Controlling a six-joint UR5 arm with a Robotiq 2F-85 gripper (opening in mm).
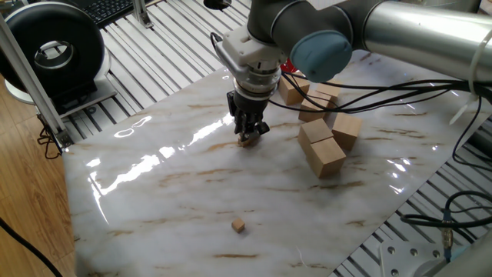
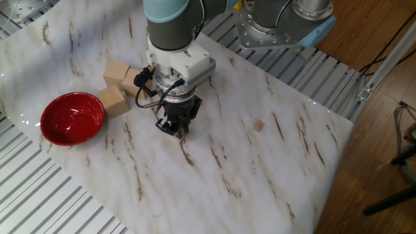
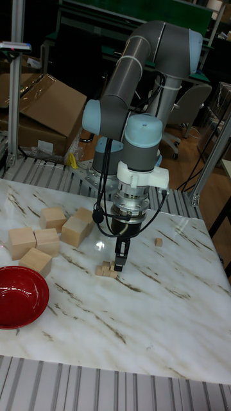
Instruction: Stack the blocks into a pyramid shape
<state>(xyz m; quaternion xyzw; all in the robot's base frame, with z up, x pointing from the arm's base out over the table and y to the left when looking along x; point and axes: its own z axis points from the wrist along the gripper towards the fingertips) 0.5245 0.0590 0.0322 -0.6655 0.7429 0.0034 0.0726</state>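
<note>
Large pale blocks [image 1: 321, 150] lie well apart from the gripper [image 3: 120, 259]. Small stepped pile [image 3: 107, 269] of tiny tan cubes sits directly at its fingertips (jaw state: cannot tell). One loose cube [image 1: 239, 225] rests far off.

Marble-pattern tabletop [image 1: 177, 185] is sitting on a ribbed aluminium frame [image 2: 58, 201] w/ light glaring off its glossy surface, and wood-plank floor [image 2: 383, 97] is showing beyond the edge. A black round fan-like unit [image 1: 54, 50] is standing by one corner, w/ a keyboard [image 1: 111, 8] lying behind it. Opened cardboard boxes [image 3: 45, 112] and a grey office chair [image 3: 189, 106] are sitting in the dim room at the back.
</note>
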